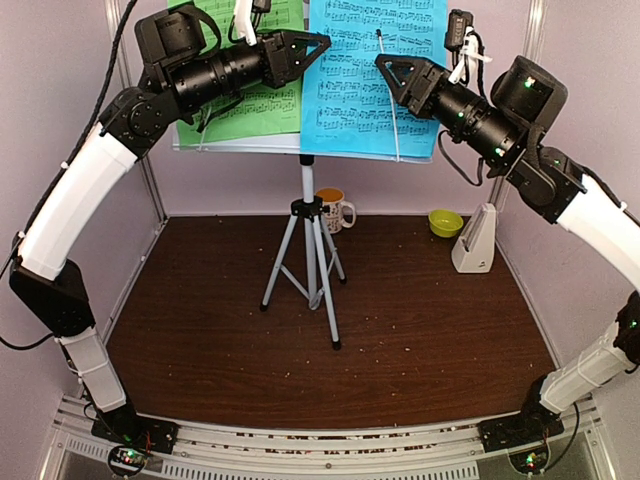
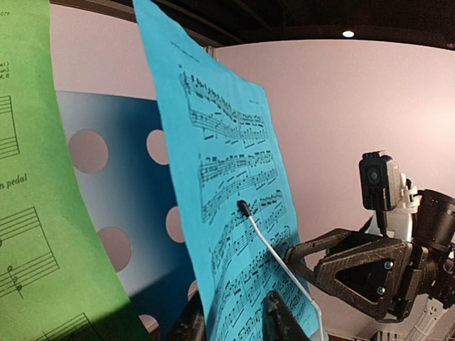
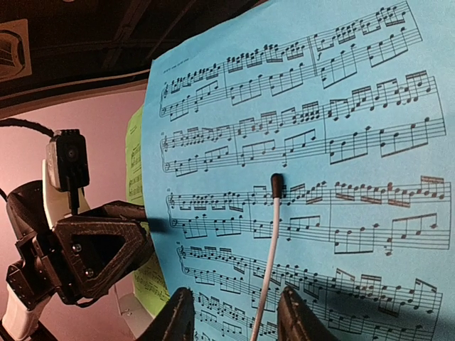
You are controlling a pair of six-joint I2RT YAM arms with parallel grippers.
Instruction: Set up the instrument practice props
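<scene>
Music sheets, two of them, lean side by side on one music stand [image 1: 307,175]: one green sheet [image 1: 250,110] and one blue sheet [image 1: 370,90]. One white metronome [image 1: 476,240], one small green bowl [image 1: 445,222] and one mug [image 1: 338,210] sit on the tabletop [image 1: 420,330], the mug just behind the tripod [image 1: 318,270]. Left gripper [image 1: 318,42] and right gripper [image 1: 385,66] are both spread at the blue sheet.

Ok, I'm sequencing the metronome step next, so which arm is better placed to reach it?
Right, probably. The metronome stands far right, beside the right arm; from the left gripper it lies past the tripod.
</scene>
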